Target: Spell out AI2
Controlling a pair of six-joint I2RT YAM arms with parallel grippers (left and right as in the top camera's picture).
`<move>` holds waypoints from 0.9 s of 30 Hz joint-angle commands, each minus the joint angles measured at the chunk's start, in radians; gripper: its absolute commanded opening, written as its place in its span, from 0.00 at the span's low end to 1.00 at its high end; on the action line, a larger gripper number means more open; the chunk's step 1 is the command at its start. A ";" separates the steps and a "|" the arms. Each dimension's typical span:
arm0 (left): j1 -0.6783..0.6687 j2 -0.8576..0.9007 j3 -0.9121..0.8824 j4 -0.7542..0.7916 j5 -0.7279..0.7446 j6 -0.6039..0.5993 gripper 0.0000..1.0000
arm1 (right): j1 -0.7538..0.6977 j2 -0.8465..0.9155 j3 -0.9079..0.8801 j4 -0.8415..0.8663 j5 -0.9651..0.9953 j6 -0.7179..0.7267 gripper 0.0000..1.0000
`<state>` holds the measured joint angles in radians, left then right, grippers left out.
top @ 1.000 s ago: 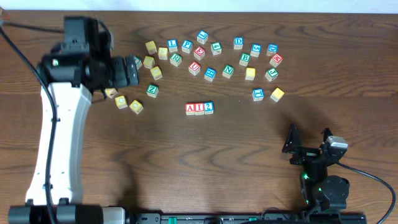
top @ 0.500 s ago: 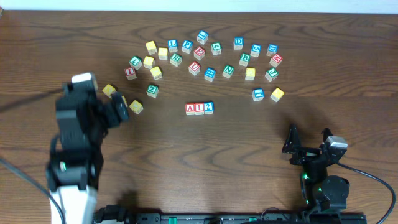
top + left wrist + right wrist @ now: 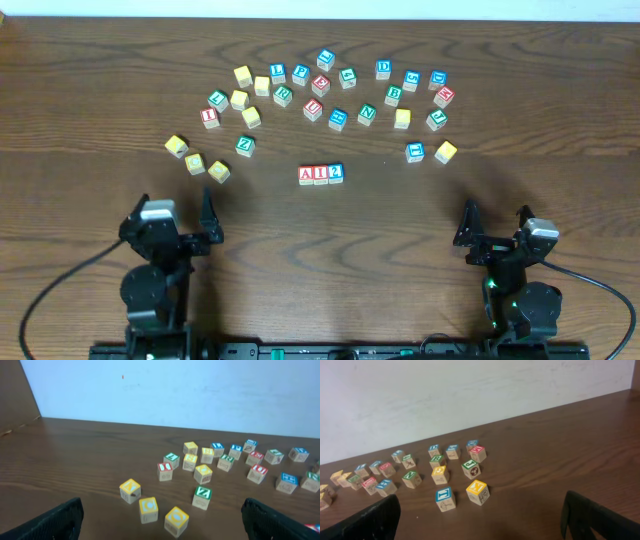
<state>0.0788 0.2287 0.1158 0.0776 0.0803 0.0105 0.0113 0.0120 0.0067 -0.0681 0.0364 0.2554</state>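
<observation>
Three blocks stand in a touching row at the table's middle: a red A block [image 3: 306, 174], a red I block [image 3: 320, 174] and a blue 2 block [image 3: 335, 172]. My left gripper [image 3: 172, 226] is open and empty near the front left edge, well short of them. My right gripper [image 3: 495, 226] is open and empty near the front right edge. In the left wrist view its fingers [image 3: 162, 519] frame three yellow blocks [image 3: 149, 509]. In the right wrist view the fingers [image 3: 480, 517] frame bare table before a blue block [image 3: 445, 498] and a yellow block [image 3: 477, 492].
Several loose letter blocks lie in an arc across the back of the table [image 3: 340, 85]. A yellow block [image 3: 446, 151] and a blue block [image 3: 415, 152] sit at the arc's right end. Three yellow blocks [image 3: 195, 162] sit at the left end.
My left arm has drawn back from the blocks at the back left to the front left edge. The right arm and the blocks have not moved.
</observation>
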 commanded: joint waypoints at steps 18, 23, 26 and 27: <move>0.006 -0.227 -0.112 -0.143 0.010 0.038 1.00 | -0.011 -0.006 -0.001 -0.003 -0.002 0.006 0.99; 0.006 -0.225 -0.112 -0.142 0.010 0.038 1.00 | -0.011 -0.006 -0.001 -0.003 -0.002 0.006 0.99; 0.006 -0.224 -0.112 -0.142 0.010 0.038 1.00 | -0.011 -0.006 -0.001 -0.004 -0.002 0.006 0.99; 0.006 -0.224 -0.112 -0.142 0.010 0.038 1.00 | -0.011 -0.006 -0.001 -0.003 -0.002 0.006 0.99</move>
<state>0.0788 0.0109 0.0128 -0.0189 0.0757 0.0315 0.0113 0.0120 0.0067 -0.0681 0.0364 0.2554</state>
